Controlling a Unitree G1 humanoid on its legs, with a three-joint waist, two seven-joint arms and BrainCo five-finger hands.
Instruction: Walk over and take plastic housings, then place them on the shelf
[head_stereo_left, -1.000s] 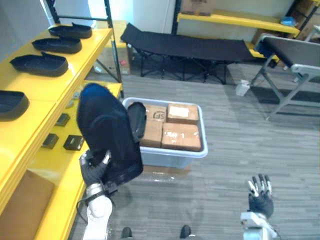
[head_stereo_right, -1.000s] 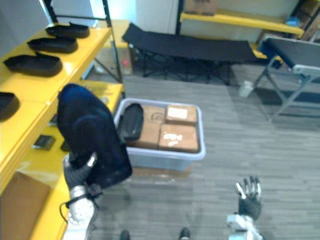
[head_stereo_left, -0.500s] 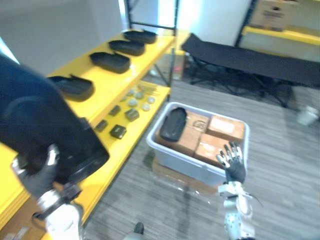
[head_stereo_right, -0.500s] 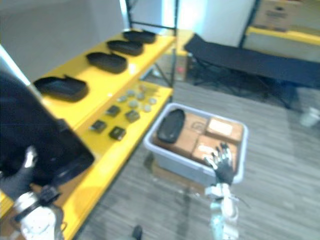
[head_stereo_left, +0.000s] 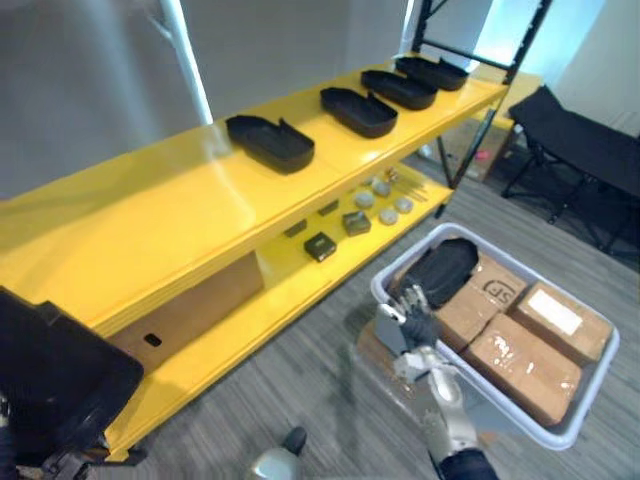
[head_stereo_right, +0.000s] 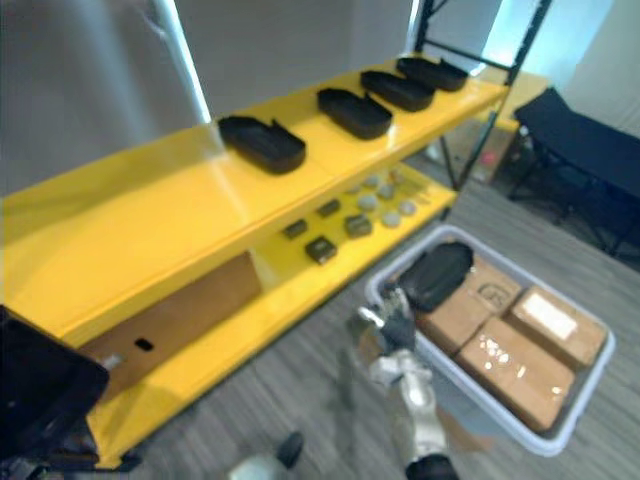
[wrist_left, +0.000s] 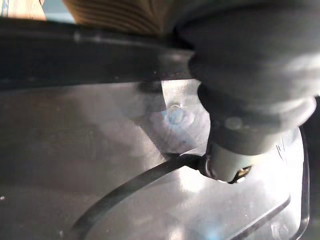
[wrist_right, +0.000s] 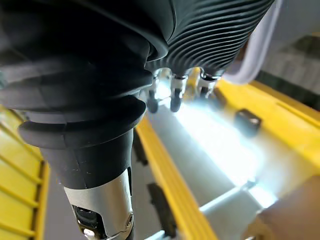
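Note:
A large black plastic housing (head_stereo_left: 60, 380) hangs at the lower left, in front of the yellow shelf (head_stereo_left: 150, 220). My left hand is under it; in the left wrist view its thumb (wrist_left: 225, 160) presses on the housing's inner face (wrist_left: 100, 165). My right hand (head_stereo_left: 412, 318) is open, its fingers straight, just in front of the grey bin (head_stereo_left: 580, 420). Another black housing (head_stereo_left: 440, 272) lies in that bin on cardboard boxes (head_stereo_left: 525, 365). Several more housings (head_stereo_left: 270, 143) sit in a row along the far part of the top board.
The near stretch of the top board is bare yellow. Small dark and grey parts (head_stereo_left: 320, 246) lie on the lower board. A black folding cot (head_stereo_left: 590, 150) stands at the far right, behind the bin on the grey floor.
The camera has swung left toward the shelf, so the whole picture has shifted. The held housing now sits lower, in the picture's left corner. My right hand stays open near the bin.

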